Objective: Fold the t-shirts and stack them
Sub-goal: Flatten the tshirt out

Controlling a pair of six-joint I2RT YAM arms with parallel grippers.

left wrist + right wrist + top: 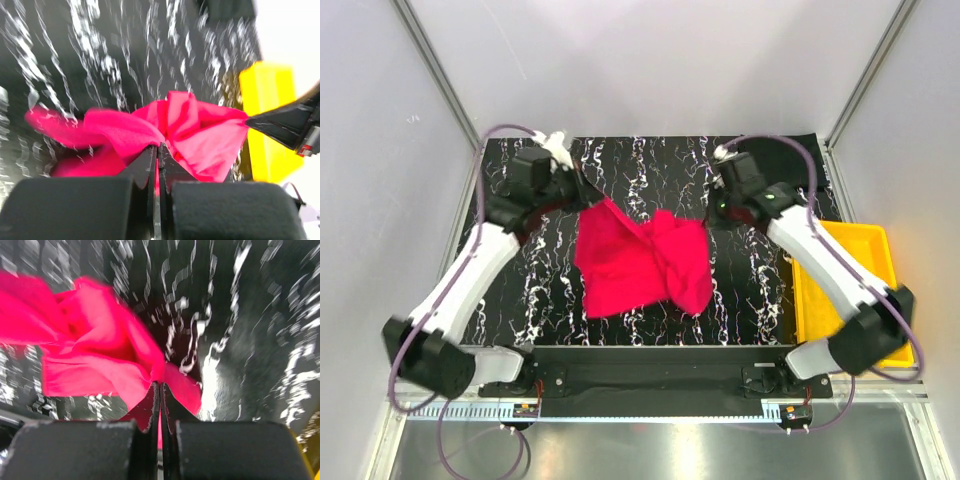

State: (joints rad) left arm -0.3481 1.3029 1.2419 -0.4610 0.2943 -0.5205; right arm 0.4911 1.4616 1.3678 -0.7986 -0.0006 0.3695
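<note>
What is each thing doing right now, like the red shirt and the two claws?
red t-shirt: crumpled, unfolded, pinched at two far edges.
left gripper: shut on the red t-shirt.
right gripper: shut on the red t-shirt.
black t-shirt: lying at the far right corner, not held.
yellow tray: at the table's right side, partly hidden by the right arm.

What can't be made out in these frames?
Red t-shirt: neck label unseen anywhere, buried in bunched folds; wrist views blurred.
Left tool, right tool: shut on the shirt; top view hides their tips behind the tool bodies.
Black t-shirt: top view, partly behind the right arm; fold state unreadable.
Yellow tray: top view, right arm covers part of its floor.
</note>
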